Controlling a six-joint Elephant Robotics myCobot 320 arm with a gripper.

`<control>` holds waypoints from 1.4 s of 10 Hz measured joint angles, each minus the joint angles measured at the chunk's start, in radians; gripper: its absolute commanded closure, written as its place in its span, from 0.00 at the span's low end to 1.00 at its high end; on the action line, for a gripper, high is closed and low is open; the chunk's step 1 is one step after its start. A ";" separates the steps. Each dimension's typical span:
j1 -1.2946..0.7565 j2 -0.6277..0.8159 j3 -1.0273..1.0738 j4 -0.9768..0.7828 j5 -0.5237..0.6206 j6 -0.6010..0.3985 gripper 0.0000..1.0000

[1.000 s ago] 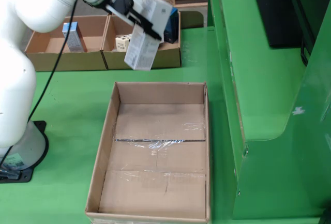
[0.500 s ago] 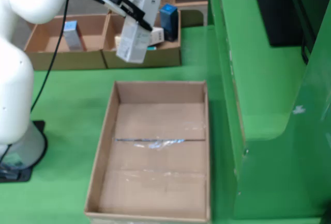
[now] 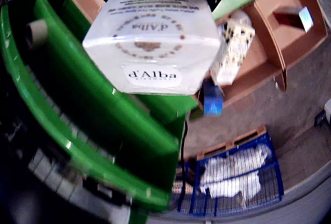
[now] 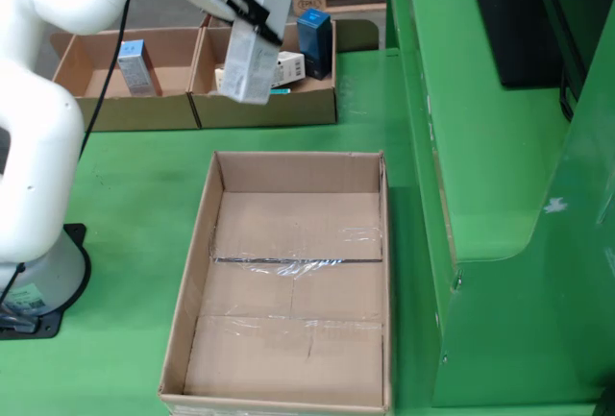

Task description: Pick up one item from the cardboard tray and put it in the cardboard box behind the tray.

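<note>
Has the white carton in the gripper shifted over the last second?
Yes. In the fixed view the white carton has moved up-frame, deeper over the cardboard box holding the blue carton.

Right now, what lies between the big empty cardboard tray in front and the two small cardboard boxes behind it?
Only bare green table, seen in the fixed view from above; the held white carton hangs over the boxes.

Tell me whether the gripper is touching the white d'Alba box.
Touching: the view from the side shows the gripper clamped on the white d'Alba box, which hangs midair.
</note>
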 measured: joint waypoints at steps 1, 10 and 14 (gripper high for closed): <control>0.025 -0.035 0.049 0.045 -0.021 0.000 1.00; 0.206 -0.258 0.086 0.408 -0.146 -0.069 1.00; 0.264 -0.141 0.089 0.235 -0.047 0.008 1.00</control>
